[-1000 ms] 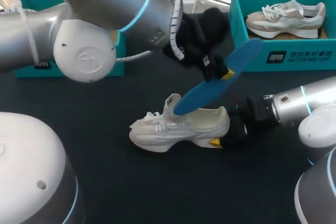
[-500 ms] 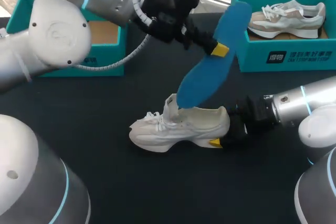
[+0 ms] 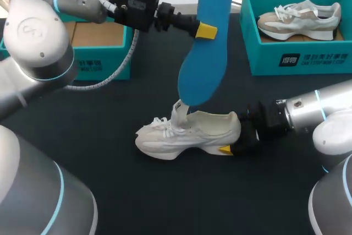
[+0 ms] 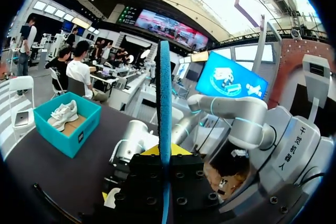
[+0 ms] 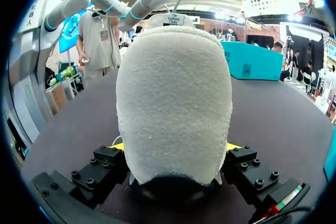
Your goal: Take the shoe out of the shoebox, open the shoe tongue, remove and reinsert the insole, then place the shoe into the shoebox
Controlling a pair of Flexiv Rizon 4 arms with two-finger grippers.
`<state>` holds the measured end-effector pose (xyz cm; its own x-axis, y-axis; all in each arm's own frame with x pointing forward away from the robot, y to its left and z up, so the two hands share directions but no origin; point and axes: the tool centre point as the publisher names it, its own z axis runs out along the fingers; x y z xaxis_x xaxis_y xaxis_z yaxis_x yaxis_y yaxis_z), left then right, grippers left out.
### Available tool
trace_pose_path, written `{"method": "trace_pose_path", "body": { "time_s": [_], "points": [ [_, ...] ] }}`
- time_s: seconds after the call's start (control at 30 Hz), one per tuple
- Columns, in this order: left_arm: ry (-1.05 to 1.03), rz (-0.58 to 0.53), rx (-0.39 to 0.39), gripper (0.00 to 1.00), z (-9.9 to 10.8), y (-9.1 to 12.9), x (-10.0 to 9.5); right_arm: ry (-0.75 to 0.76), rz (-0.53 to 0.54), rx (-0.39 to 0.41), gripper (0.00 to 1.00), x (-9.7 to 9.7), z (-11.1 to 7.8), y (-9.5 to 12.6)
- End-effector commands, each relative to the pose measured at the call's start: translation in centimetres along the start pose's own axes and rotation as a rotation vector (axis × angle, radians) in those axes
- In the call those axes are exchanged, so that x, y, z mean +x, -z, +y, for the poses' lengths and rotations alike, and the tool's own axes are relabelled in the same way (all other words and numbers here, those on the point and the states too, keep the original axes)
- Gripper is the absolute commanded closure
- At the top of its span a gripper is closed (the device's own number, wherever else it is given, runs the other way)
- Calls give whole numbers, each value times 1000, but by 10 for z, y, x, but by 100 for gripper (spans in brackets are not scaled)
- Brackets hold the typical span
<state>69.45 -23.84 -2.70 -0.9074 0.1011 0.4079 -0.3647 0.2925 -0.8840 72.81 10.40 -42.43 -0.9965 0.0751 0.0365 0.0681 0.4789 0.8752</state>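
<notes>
Your left end effector is clamped on the flat blue foam insole, holding it upright just above the white chunky-soled sneaker on the black bench. Your right end effector pinches the sneaker's heel.

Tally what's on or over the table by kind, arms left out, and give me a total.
Shoes: 2 (white shoe on the table; grey-and-white shoe in the right shoebox)
Shoeboxes: 2 (right shoebox; left shoebox, both teal)
Insoles: 1 (blue insole, held up in the left tool)
Total: 5
</notes>
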Motion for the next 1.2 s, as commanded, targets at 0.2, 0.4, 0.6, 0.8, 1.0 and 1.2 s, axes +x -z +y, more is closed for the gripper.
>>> {"method": "trace_pose_path", "body": {
  "time_s": [0.2, 0.4, 0.6, 0.8, 1.0, 1.2],
  "points": [
    [-1, 0, 14, 100, 4, 3, 1, -1, -1, 5, 100, 0, 1, -1],
    [-1, 0, 14, 100, 4, 3, 1, -1, -1, 5, 100, 0, 1, -1],
    [-1, 0, 14, 100, 4, 3, 1, -1, -1, 5, 100, 0, 1, -1],
    [88, 24, 60, 100, -9, 2, 32, -1, -1, 5, 100, 0, 1, -1],
    [165, 78, 87, 100, -28, 0, 67, -1, -1, 5, 100, 0, 1, -1],
    [288, 157, 130, 100, -38, -2, 94, -1, -1, 5, 100, 0, 1, -1]
  ]
}}
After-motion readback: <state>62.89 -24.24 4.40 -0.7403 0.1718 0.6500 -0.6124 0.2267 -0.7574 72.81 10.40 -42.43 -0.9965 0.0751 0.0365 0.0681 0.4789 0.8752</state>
